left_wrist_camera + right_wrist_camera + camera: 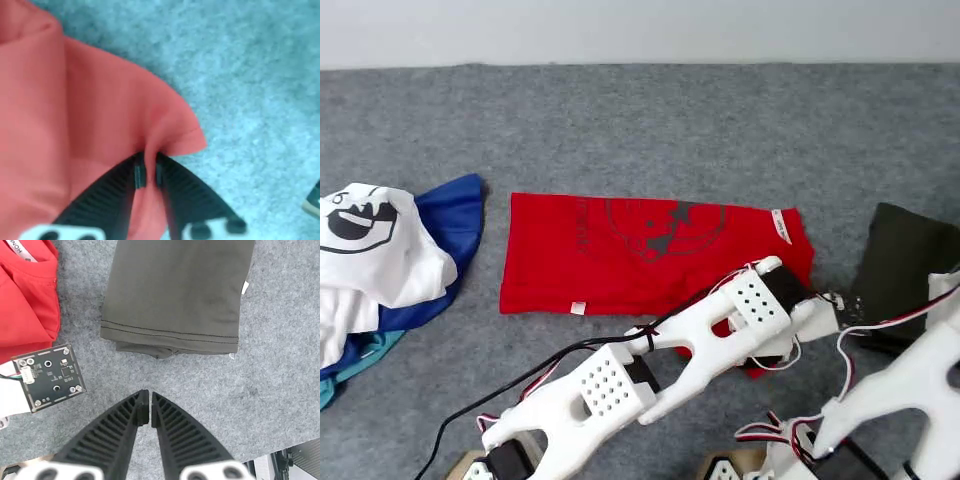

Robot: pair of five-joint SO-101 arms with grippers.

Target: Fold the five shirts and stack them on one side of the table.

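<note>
Your left gripper [147, 172] is closed down to a narrow slit, and a pinch of the red shirt [75, 100] is clamped between its fingers. The cloth bunches into a ridge at the fingertips. From there the shirt spreads away from the gripper as a flat, folded rectangle on the grey table cover [650, 130], and the pinched corner is the one nearest the arms.

Your right gripper [150, 410] is fully closed, with its fingertips touching and nothing between them. It is over bare table cover. Just beyond its fingertips, and apart from them, lies the dark folded shirt [175, 290], whose hemmed edge faces the gripper. The circuit board [47, 377] on the left arm's wrist sits just beside the right gripper, on the side toward the red shirt.

The unfolded garments lie well apart from both grippers, past the far end of the red shirt. There a white shirt [375, 250] with a black print is heaped on a blue shirt [455, 215], and a teal shirt [360, 355] shows at the edge of the heap.
</note>
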